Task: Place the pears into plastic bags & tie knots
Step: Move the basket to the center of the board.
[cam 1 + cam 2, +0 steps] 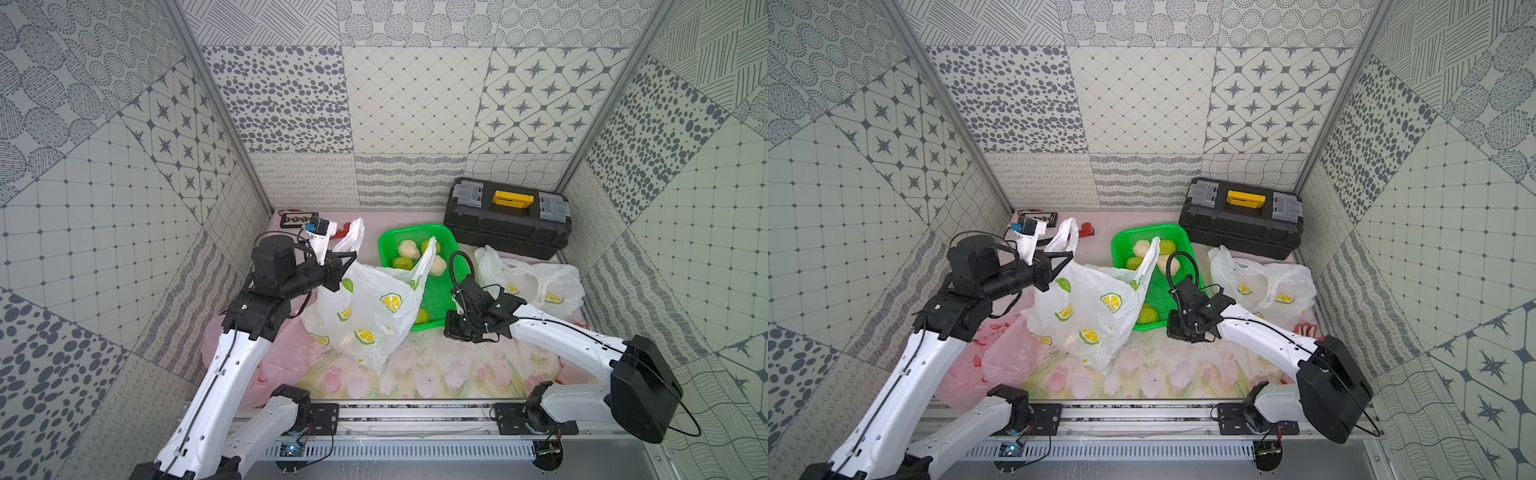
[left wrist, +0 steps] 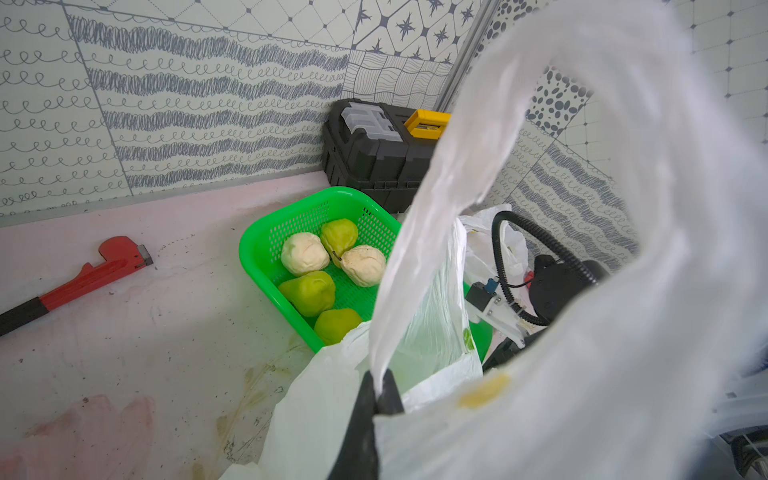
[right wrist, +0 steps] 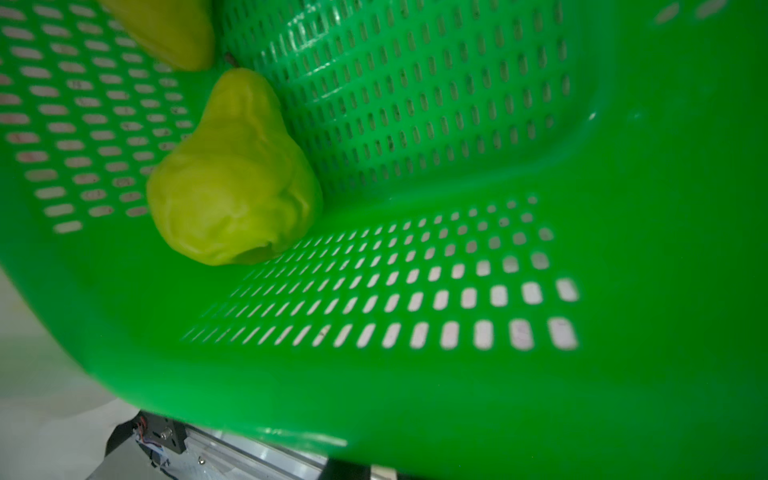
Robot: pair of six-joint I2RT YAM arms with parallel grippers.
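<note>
The left jaws clamp the bag (image 1: 370, 299) by its handle, holding it up beside the basket (image 1: 411, 227) of pears (image 2: 307, 291); the right jaws by the basket's rim: cannot tell.

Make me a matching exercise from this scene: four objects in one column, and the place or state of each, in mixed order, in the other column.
Objects
1. black plastic toolbox with yellow handle
2. red metal pipe wrench
3. green mesh plastic basket
4. white lemon-print plastic bag in the middle

Place or state
A. holds loose pears
B. handle pinched in the left end effector
C. stands closed in the back right corner
D. lies flat, left of the basket, apart from it

Pairs: 1-C, 2-D, 3-A, 4-B
</note>
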